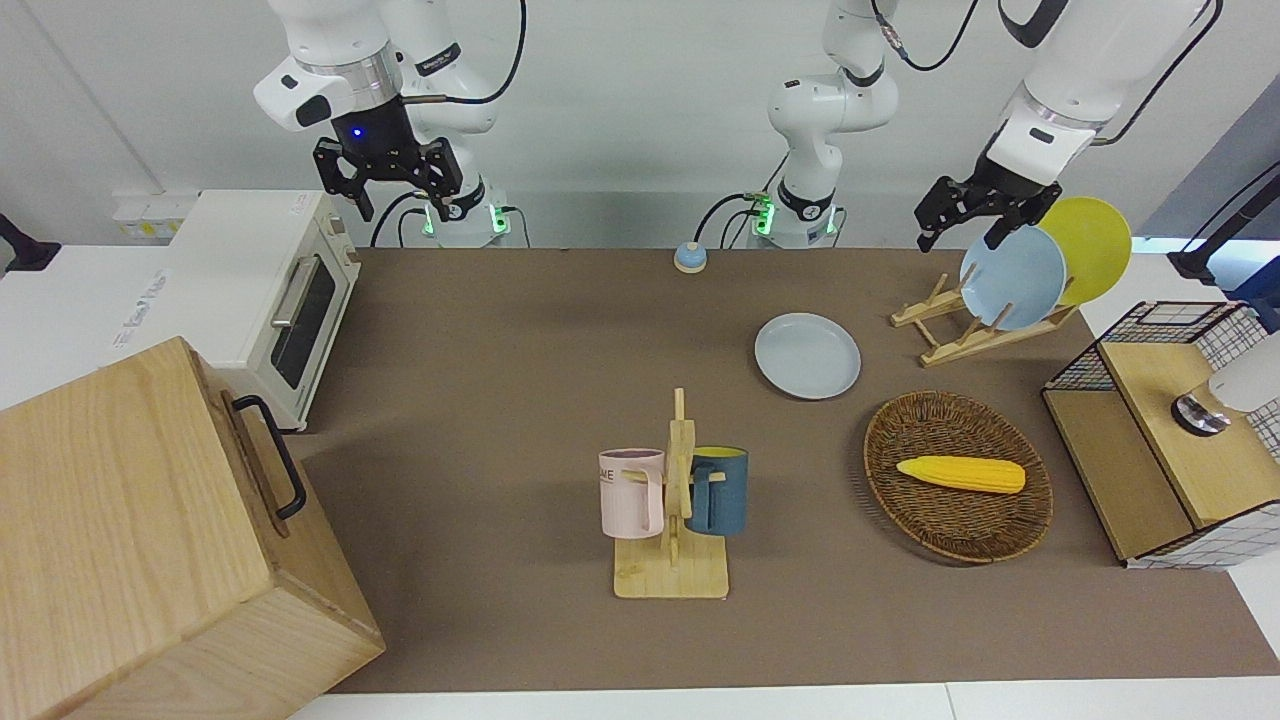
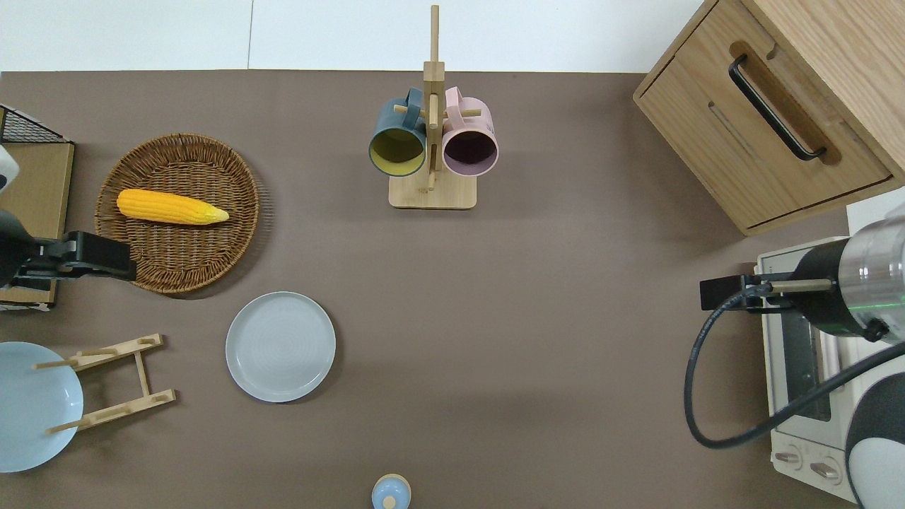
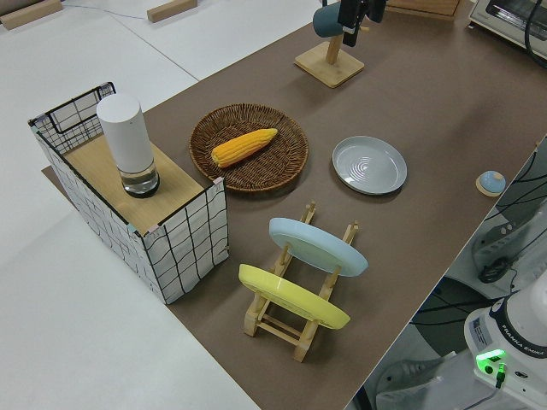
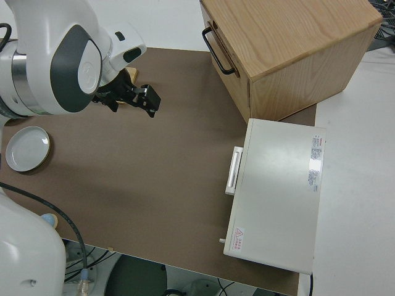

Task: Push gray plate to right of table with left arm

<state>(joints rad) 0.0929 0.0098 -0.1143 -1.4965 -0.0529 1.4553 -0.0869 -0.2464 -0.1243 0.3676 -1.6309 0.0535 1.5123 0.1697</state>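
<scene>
Gray plate flat on surface, lower left of overhead frame, untouched beside basket and rack; left hand up top right in front view, fingers spread, prob staging to push; right arm parked.

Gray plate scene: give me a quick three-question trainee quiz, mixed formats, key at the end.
1. True or false: the gray plate lies flat on the table.
2. What lies in the wicker basket?
3. Which stands nearer to the robots: (a) the gray plate or (b) the mug tree?

Key: 1 true. 2 a corn cob. 3 (a).
</scene>
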